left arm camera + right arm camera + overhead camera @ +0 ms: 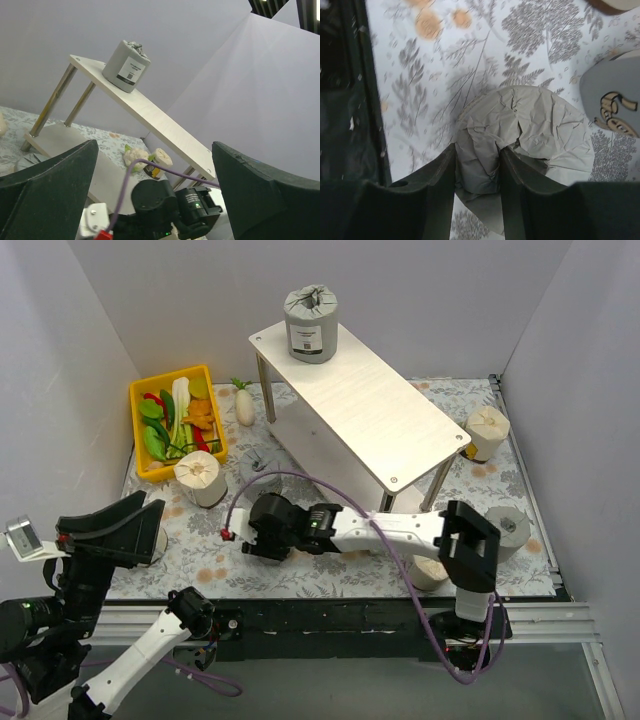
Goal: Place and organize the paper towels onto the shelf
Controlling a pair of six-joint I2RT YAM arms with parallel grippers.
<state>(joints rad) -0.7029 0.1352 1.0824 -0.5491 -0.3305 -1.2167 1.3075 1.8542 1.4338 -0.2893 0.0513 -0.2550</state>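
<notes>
Down at the near right of the flower-printed table cover [470,65], a stubby grey paper-wrapped roll [540,125] has its twisted top pinched tight between the dark fingers of the right gripper [477,170]. We cannot tell whether it rests on the cover or hangs just off it. Just beside it lies a grey labelled roll [600,85], and farther back another grey wrapped roll [311,324] stands upright at the far-left end of the top board of the long pale wooden two-tier shelf [370,410]. Our left gripper [155,160] hangs at the near left — spread wide, nothing in it.
</notes>
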